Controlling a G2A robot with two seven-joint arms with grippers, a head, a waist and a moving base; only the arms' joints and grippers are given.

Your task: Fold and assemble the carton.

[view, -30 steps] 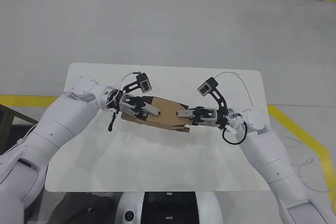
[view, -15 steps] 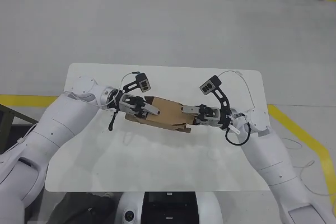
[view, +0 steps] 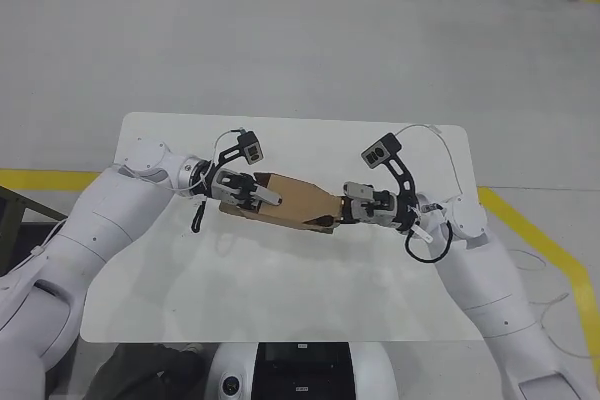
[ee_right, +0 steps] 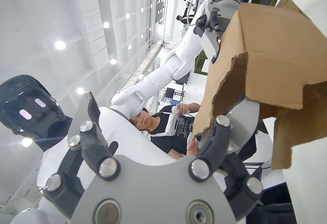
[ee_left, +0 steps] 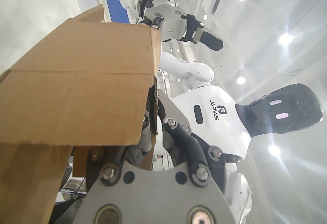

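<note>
Carton [view: 298, 202] mid-fold above the table's [view: 280, 290] middle: my left gripper [view: 263, 194] clamped its left end, my right gripper [view: 346, 205] stood wide at its right end; next, I judged, closing on that flap.

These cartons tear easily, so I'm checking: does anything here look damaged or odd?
Yes. The carton has a flap by the right claw whose edge is ragged and torn-looking rather than cleanly cut. Nothing else stands out.
</note>
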